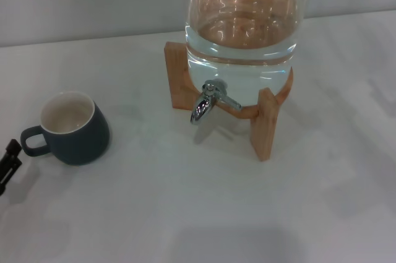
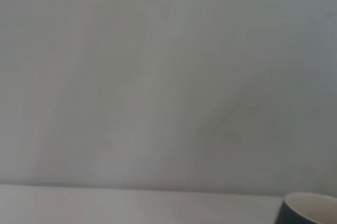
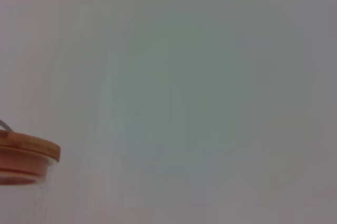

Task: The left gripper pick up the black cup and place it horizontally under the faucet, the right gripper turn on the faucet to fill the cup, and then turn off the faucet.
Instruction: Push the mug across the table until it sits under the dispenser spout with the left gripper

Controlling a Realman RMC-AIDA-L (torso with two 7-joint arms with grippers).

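Observation:
The black cup [image 1: 73, 129] stands upright on the white table at the left, cream inside showing and its loop handle pointing left. Only a tip of my left gripper [image 1: 8, 165] shows at the left edge of the head view, just beside and slightly nearer than that handle, apart from it. The cup's rim [image 2: 309, 208] sits at the corner of the left wrist view. The chrome faucet [image 1: 208, 103] juts from the front of the glass jar [image 1: 242, 34], spout down, with nothing under it. My right gripper is out of view.
The jar holds water and rests on a wooden stand [image 1: 266, 124] at the back centre. Its wooden lid [image 3: 27, 153] shows in the right wrist view. A pale wall runs behind the white table [image 1: 185, 213].

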